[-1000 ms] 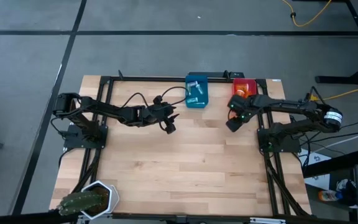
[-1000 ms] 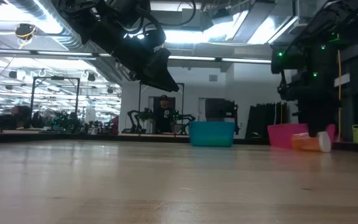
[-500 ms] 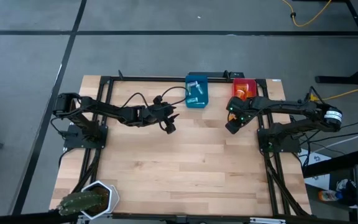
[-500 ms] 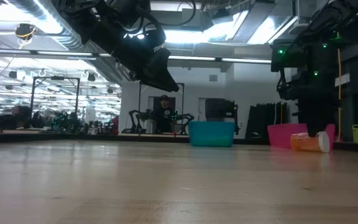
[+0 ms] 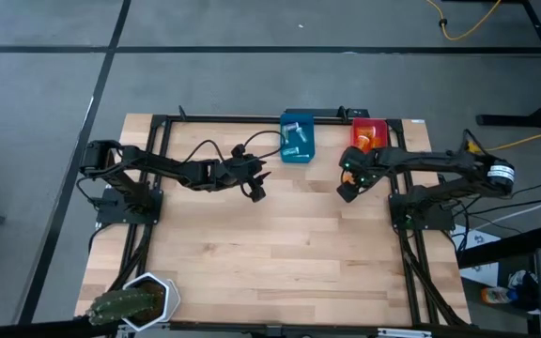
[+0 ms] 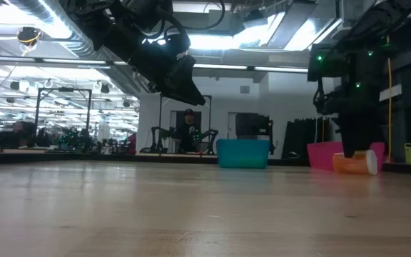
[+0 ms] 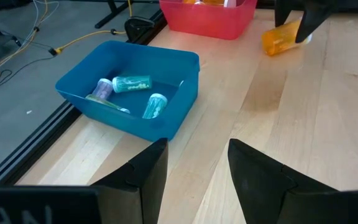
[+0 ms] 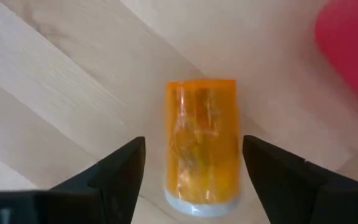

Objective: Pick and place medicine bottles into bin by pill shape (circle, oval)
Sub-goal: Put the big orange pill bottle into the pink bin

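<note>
Right now the right tool (image 8: 191,180) hangs low over the wooden desk (image 5: 270,253), just in front of the red bin (image 5: 368,132) at the far edge. Its two dark fingers (image 8: 120,174) stand spread apart, one on each side of an orange medicine bottle (image 8: 202,146) that lies on its side on the desk with its pale cap toward the wrist camera. A gap shows between the bottle and each finger, so the tool is released and grips nothing. In the low view the same bottle (image 6: 355,163) lies on the desk in front of the red bin (image 6: 327,155), with the right arm coming down over it.

The left tool (image 7: 194,180) hovers above the desk toward the middle, near the blue bin (image 5: 298,138), and nothing sits between its parted fingers (image 7: 145,180); it holds nothing. Its wrist camera looks past them into the blue bin (image 7: 179,109), where four small bottles (image 7: 132,83) lie on their sides: two teal, one purplish and one pale greenish. Beyond it stands the red bin (image 7: 210,18), with some orange showing inside, and the orange bottle (image 7: 281,38) lies on the desk beside it.

At the near left corner of the desk, a potted cactus (image 5: 130,302) stands in a white pot.
</note>
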Robot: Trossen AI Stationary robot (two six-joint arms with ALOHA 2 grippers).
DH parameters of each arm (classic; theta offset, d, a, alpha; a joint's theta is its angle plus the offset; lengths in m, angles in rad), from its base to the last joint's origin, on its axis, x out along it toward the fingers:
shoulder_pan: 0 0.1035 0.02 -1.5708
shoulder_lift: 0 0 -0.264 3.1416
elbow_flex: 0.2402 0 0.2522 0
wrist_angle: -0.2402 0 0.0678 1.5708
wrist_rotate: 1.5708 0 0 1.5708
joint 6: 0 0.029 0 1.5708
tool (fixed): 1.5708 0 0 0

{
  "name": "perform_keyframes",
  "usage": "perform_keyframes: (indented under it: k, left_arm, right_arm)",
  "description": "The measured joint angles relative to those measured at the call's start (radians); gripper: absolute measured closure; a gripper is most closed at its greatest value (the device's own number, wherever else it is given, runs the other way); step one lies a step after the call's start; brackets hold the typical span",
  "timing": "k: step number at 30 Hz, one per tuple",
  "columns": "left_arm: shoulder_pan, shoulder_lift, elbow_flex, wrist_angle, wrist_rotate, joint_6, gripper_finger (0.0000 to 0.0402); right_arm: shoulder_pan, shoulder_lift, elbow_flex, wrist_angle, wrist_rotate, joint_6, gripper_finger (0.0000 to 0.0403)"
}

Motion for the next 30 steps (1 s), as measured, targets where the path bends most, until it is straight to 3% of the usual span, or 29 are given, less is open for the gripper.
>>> perform_keyframes:
  k: [11,25,30]
  left_arm:
    - [0.000,0.000,0.000,0.000,0.000,0.000,0.0239]
    - [0.000,0.000,0.000,0.000,0.000,0.032,0.0239]
    - [0.000,0.000,0.000,0.000,0.000,0.033,0.0239]
  right_arm:
    - [0.003,0.198,0.007,0.005,-0.032,0.001,0.0134]
    - [0.003,0.200,0.046,0.105,-0.013,0.022,0.0135]
    - [0.003,0.199,0.047,0.067,-0.014,0.021,0.0135]
